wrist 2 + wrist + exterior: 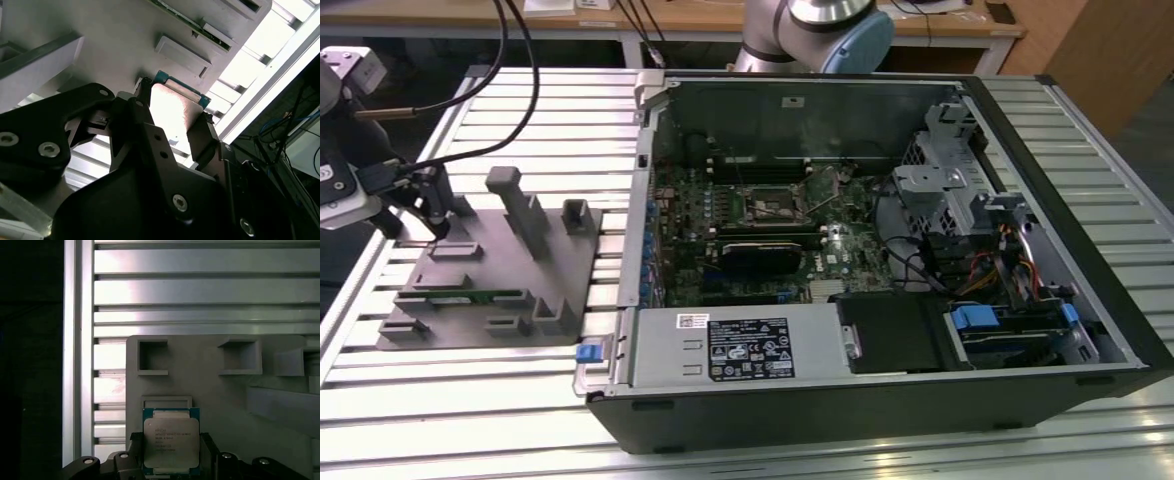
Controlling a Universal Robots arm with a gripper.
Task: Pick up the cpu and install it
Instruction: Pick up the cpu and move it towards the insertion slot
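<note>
The cpu (171, 440), a flat square chip with a silvery top and a green rim, sits between my black fingers (134, 446). It hangs just off the grey holder plate (210, 390), partly covering a shallow square pocket (166, 401). In the second wrist view the cpu (172, 112) shows bright between the two fingers, which touch its opposite edges. My gripper (438, 228) is at the exterior view's left, over the back corner of the holder plate (494, 270). The open computer case (881, 250) lies to its right, with the bare cpu socket (771, 205) on the motherboard.
Grey posts (520, 210) stand up from the holder plate beside my gripper. A green memory stick (467, 296) lies in a slot of the plate. A black heatsink block (761, 257) sits below the socket. Cables (507, 90) hang above the slatted aluminium table (454, 400).
</note>
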